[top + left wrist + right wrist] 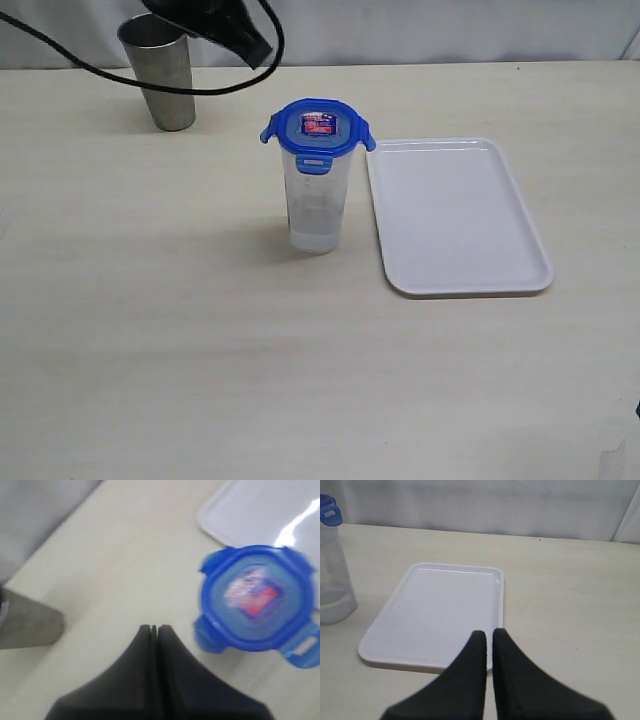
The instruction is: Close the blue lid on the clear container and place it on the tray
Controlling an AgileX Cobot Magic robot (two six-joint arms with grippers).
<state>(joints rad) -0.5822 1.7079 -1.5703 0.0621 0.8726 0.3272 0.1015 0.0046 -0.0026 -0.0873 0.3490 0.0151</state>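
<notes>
Blue rounded-square lid [317, 127] caps the tapering clear container [317, 205] beside the flat white tray [455, 215].

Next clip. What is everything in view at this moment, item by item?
blue lid: one, blue with a red-blue sticker, on top of the clear container
clear container: one, transparent, upright on the table beside the tray
tray: one, white, flat on the table
metal cup: one, grey, at the table's far side
cable: one, black, in front of the cup
table: one, pale beige
left gripper: one, black, shut, near the lid
right gripper: one, black, shut, by the tray
</notes>
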